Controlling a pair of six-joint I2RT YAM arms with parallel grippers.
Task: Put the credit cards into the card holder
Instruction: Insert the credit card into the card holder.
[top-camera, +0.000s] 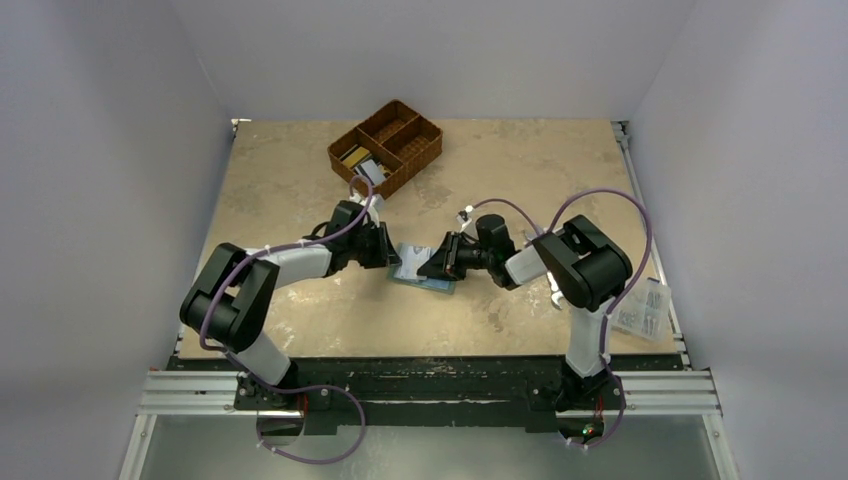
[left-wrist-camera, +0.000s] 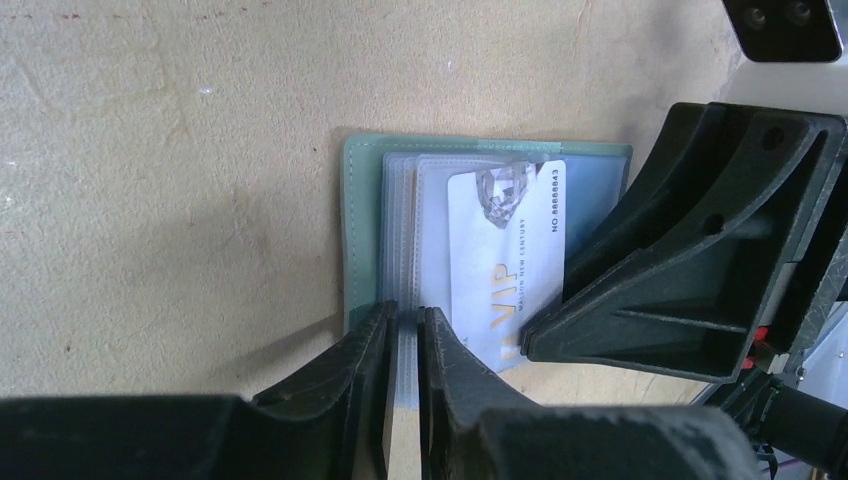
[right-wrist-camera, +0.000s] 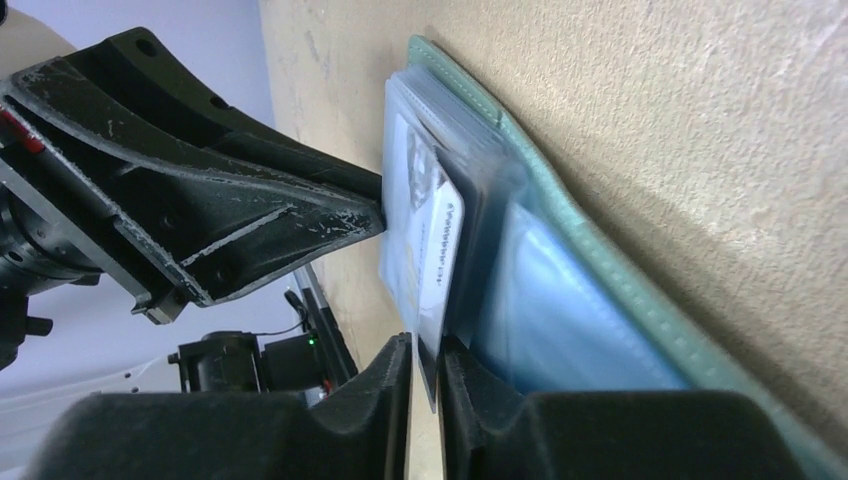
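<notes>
On the tan bench, the open teal folding card holder lies at centre; the left gripper is pinched narrow on its clear sleeves, the right gripper sits narrow astride the white plastic VIP card, grip unconfirmed, so advise holding the sleeves steady and pushing the card squarely home.

I see my left gripper pinched nearly closed, wrist low. My right gripper faces it, tips almost meeting, jaws a narrow slit apart.
</notes>
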